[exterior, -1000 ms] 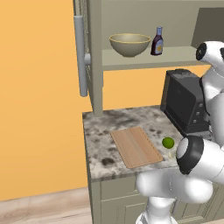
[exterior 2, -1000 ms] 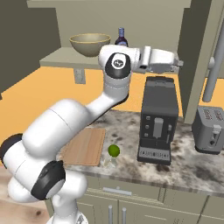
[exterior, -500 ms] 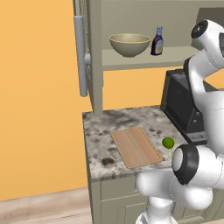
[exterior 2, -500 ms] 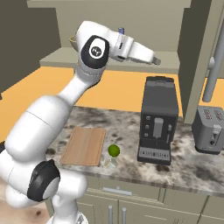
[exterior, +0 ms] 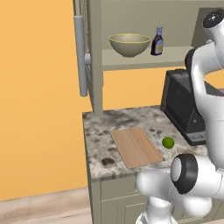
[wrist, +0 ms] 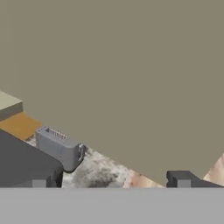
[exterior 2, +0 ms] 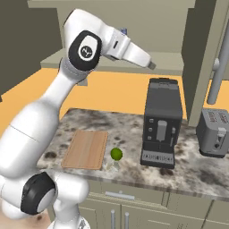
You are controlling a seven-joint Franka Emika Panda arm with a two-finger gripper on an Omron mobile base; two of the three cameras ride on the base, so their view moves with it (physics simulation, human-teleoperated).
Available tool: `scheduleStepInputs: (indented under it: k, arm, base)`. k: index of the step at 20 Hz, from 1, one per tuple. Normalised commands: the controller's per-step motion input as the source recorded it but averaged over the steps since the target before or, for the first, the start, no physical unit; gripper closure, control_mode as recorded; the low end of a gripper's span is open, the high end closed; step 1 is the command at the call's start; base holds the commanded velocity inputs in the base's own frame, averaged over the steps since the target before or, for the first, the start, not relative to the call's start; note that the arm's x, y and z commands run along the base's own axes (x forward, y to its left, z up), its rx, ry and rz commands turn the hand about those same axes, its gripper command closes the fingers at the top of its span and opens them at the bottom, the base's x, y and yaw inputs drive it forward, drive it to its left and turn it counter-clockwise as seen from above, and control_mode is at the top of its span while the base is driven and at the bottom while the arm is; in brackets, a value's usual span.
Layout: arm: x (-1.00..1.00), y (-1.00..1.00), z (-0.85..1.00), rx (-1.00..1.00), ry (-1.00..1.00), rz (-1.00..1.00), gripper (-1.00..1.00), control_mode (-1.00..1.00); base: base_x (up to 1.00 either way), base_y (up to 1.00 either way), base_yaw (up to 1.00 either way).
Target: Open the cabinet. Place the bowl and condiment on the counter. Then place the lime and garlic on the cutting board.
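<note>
The cabinet (exterior: 94, 52) stands open, its left door swung out with a long bar handle (exterior: 80, 57). On its shelf sit the beige bowl (exterior: 129, 43) and, right of it, the dark condiment (exterior: 157, 41) bottle. Below, on the counter (exterior: 100, 131), lies the wooden cutting board (exterior: 135, 146) (exterior 2: 86, 148). The lime (exterior: 168, 142) (exterior 2: 116, 154) rests just right of the board, with the pale garlic (exterior: 172, 152) (exterior 2: 112, 165) beside it. My gripper (wrist: 111, 181) is open and holds nothing. It is raised at shelf height, left of the right cabinet door (exterior 2: 201, 44). The arm hides the bowl in the right base view.
A black coffee machine (exterior 2: 161, 123) (exterior: 183, 105) stands on the counter right of the lime. A grey toaster (exterior 2: 215, 132) (wrist: 59, 146) sits further right, under the right door's handle (exterior 2: 219, 71). An orange wall (exterior: 39, 109) is at the left.
The arm's upper joint has swung up and to the left, and the hand has turned with it. The bowl, condiment, lime and garlic have stayed put, and the gripper has stayed open.
</note>
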Motion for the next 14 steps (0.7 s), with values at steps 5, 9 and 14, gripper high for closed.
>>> scheduleStepInputs:
  k: [5,9,14]
  arm:
    - [-0.21,0.46,-0.04,0.0,0.01,0.21,-1.0,-1.0]
    - [-0.03,0.62,-0.07,0.0,0.02,0.25,-1.0,-1.0]
    - [-0.06,0.01,0.0,0.1,-0.13,0.17,-1.0,-1.0]
  base:
    - [0.0,0.0,0.0]
    - [0.0,0.0,0.0]
    - [0.0,0.0,0.0]
